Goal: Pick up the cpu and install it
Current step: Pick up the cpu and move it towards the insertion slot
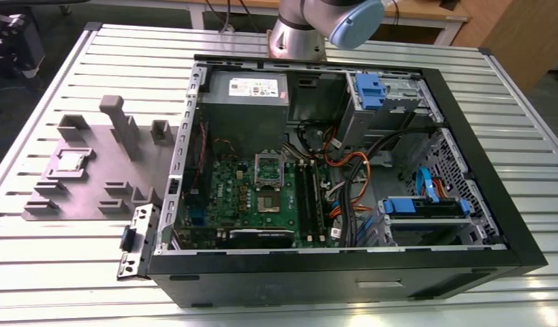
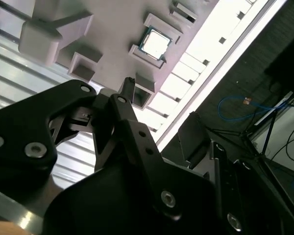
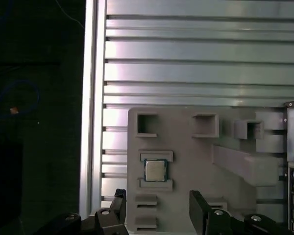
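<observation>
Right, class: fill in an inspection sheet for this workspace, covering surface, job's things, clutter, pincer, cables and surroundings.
Surface: slatted metal table, bearing a grey holder plate and an open computer case.
Job's things: the cpu lies flat in its holder on the plate, not yet picked up; green motherboard inside the case.
Clutter: nothing seen.
Pincer: pincer open and empty, over the plate, apart from the cpu.
Cables: orange and black cables inside the case; a blue cable off the table.
Surroundings: robot arm beyond the case; wooden furniture behind.
</observation>
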You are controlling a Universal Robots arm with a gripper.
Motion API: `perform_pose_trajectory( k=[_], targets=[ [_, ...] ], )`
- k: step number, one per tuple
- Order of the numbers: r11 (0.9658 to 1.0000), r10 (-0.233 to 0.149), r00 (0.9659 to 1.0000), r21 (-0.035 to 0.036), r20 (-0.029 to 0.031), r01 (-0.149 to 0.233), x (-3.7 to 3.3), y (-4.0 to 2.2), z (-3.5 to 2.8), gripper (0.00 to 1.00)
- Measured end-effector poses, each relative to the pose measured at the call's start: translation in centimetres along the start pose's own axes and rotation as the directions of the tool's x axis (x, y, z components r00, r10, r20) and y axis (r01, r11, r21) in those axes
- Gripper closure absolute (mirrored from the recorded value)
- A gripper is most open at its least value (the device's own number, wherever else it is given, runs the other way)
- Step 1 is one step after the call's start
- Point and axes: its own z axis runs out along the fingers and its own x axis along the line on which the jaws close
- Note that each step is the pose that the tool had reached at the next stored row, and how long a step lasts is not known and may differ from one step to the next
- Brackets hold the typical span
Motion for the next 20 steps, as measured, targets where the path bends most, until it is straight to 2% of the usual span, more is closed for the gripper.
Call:
perform_pose_trajectory(
  k=[6, 20],
  targets=[
    [1.0000, -0.008, 1.0000, -0.0006, -0.0004, 0.008, 0.00, -0.03, 0.35, 0.37],
    [1.0000, -0.008, 1.0000, -0.0006, -0.0004, 0.008, 0.00, -0.04, 0.64, 0.37]
  ],
)
